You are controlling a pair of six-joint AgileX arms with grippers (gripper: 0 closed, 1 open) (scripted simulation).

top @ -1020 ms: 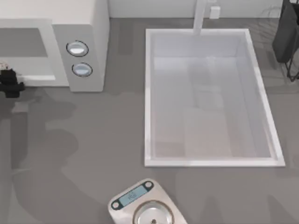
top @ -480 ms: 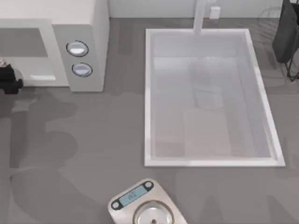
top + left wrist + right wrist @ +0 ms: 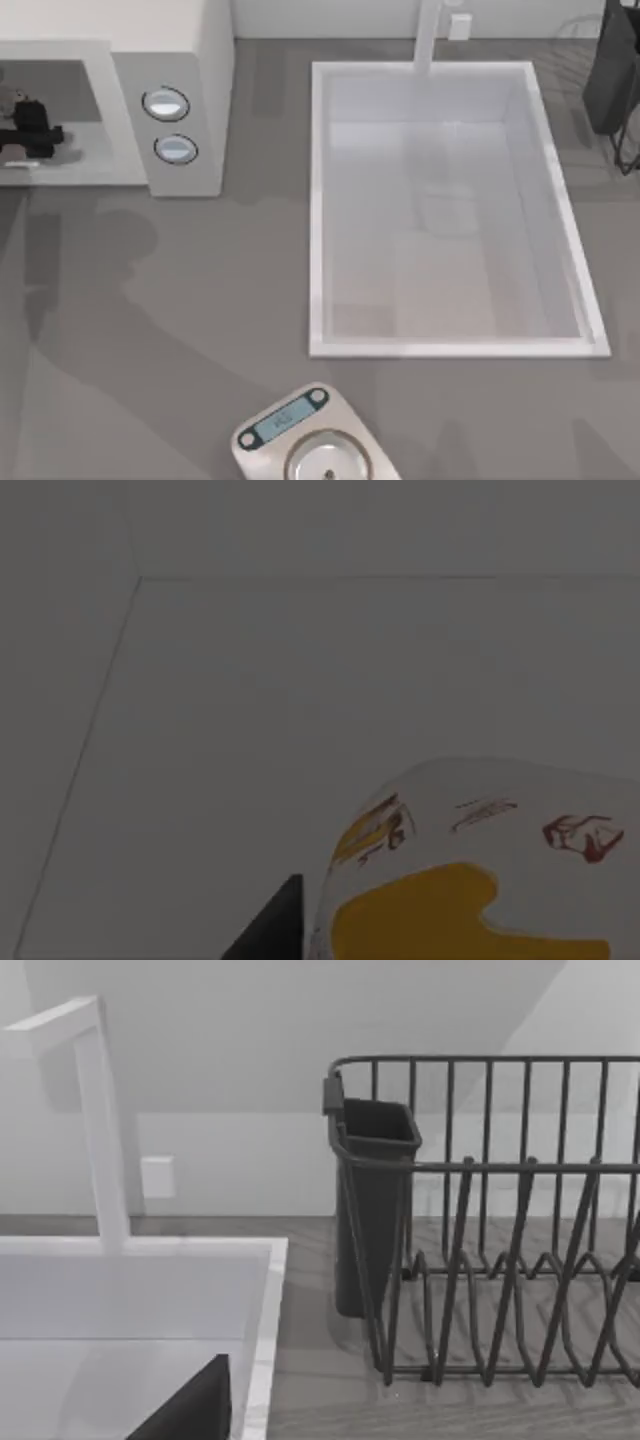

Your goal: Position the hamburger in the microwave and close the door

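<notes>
The white microwave [image 3: 185, 60] stands at the back left with its cavity showing; its two round knobs [image 3: 166, 104] are stacked on the panel. Its door is out of view. My left gripper [image 3: 30, 130] reaches inside the cavity, shut on the hamburger [image 3: 9, 98], which shows as a pale spot at the picture's left edge. In the left wrist view the hamburger [image 3: 470, 870] is a pale bun with yellow and red patches, close over the cavity's white floor. A dark part of my right gripper [image 3: 190, 1410] shows at the lower left of the right wrist view.
A white sink basin [image 3: 315, 200] with a faucet [image 3: 428, 35] fills the middle right of the table. A dark wire dish rack [image 3: 500, 1230] with a cutlery cup [image 3: 610, 70] stands at the back right. A steel scale [image 3: 310, 445] sits at the front edge.
My left gripper has moved from in front of the microwave's opening back into the cavity, carrying the hamburger with it. Nothing else has moved.
</notes>
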